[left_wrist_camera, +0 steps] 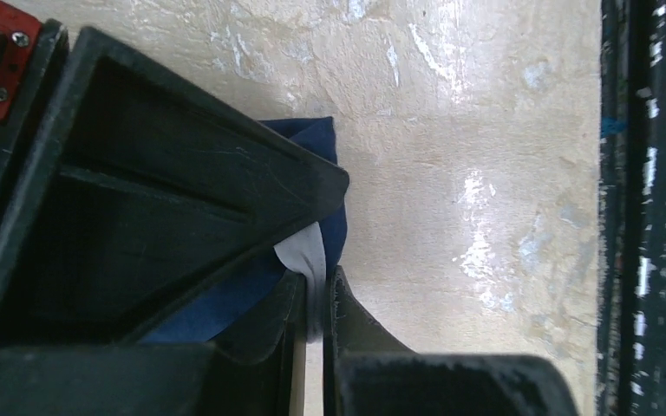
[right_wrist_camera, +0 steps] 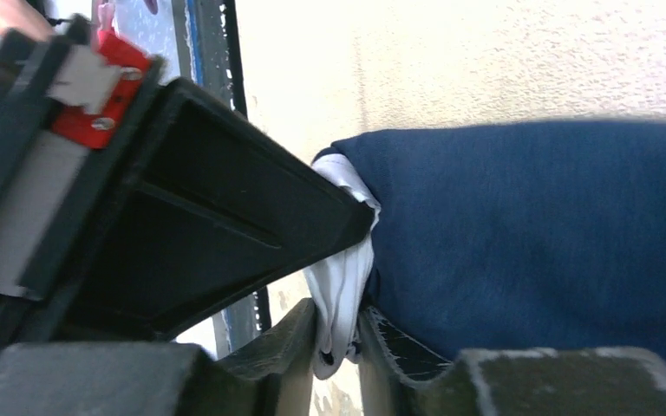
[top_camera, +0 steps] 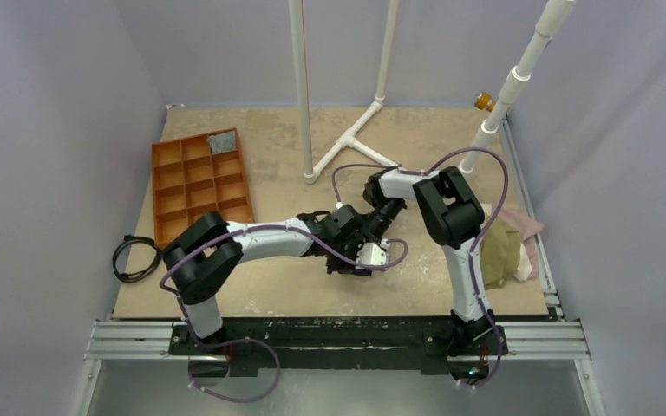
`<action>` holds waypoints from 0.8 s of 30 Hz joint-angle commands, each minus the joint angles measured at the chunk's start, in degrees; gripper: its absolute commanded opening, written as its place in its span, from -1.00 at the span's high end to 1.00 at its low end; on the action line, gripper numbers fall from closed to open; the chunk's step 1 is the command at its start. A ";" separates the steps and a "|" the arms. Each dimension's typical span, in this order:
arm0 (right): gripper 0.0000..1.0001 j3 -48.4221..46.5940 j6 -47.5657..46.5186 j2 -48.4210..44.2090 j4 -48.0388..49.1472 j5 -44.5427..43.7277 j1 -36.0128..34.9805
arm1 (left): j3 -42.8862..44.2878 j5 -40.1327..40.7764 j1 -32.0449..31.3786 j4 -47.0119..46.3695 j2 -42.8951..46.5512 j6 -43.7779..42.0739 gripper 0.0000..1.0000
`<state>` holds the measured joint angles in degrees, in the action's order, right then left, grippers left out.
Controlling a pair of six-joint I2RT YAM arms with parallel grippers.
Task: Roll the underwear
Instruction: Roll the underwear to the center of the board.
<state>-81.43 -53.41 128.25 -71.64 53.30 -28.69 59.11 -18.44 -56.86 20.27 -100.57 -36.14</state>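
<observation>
Underwear (right_wrist_camera: 529, 234) edge sits pinched in the left claw. Left gripper (left_wrist_camera: 314, 290) clamps tight on white trim (left_wrist_camera: 305, 251); right gripper (right_wrist_camera: 338, 325) opening, trim between its fingers.

Lighting: we record soft, even overhead light, faint shadows; white glare on the bench (left_wrist_camera: 477, 251) at three o'clock, left wrist view; wrist foregrounds dark, blurred.
</observation>
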 commanded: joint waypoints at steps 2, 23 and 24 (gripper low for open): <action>0.23 0.37 2.16 -7.14 5.93 -4.88 0.83 | 5.37 -12.65 3.56 11.64 -4.09 4.19 1.00; -0.11 8.10 11.07 -20.08 12.97 -14.08 5.56 | 5.57 -16.40 9.28 11.98 -6.47 10.04 1.00; -0.11 8.62 11.46 -20.65 13.46 -14.47 5.96 | 5.55 -16.31 9.31 11.85 -6.60 10.18 1.00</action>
<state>-74.72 -42.50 110.30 -58.24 39.68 -23.86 66.30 -36.73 -47.97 32.82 -107.31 -27.99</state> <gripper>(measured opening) 0.551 0.043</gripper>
